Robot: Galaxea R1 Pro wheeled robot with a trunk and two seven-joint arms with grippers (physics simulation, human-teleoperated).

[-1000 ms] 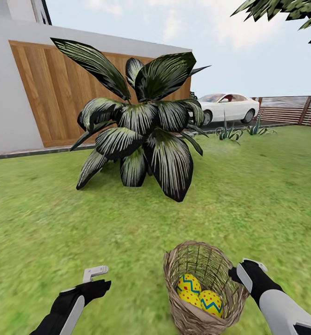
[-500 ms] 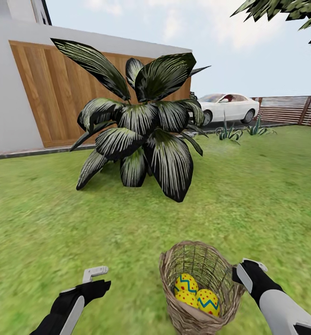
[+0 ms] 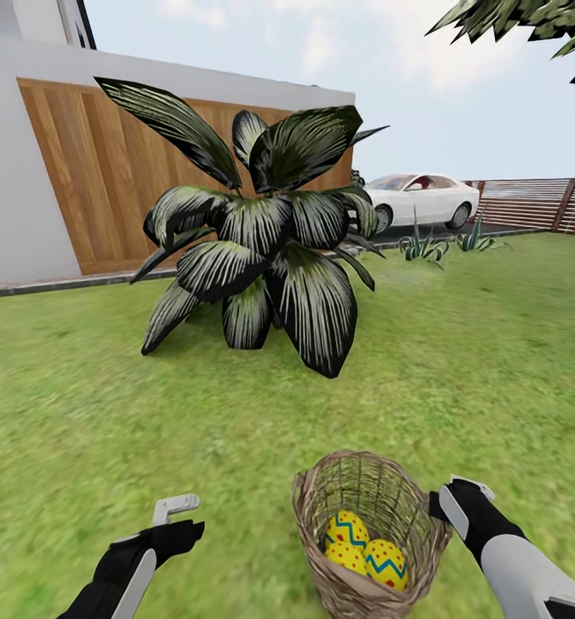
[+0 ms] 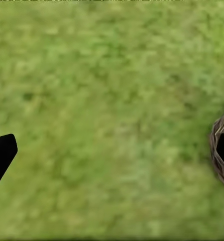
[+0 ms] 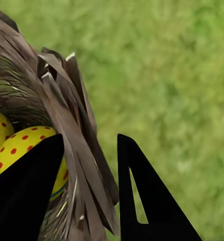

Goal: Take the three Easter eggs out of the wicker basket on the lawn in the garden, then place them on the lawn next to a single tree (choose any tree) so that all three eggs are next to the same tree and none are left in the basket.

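Right hand (image 5: 87, 175) clamped across wicker basket (image 3: 369, 533) wall, eggs (image 3: 364, 552) inside, basket tilted above lawn (image 3: 235, 430); left hand (image 3: 177, 514) empty, fingers apart; risk: further tilt during carry spills eggs away from any tree.

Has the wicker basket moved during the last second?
Yes. The wicker basket, its wall between the right gripper fingers, shifted slightly toward the left gripper, judged against the striped plant.
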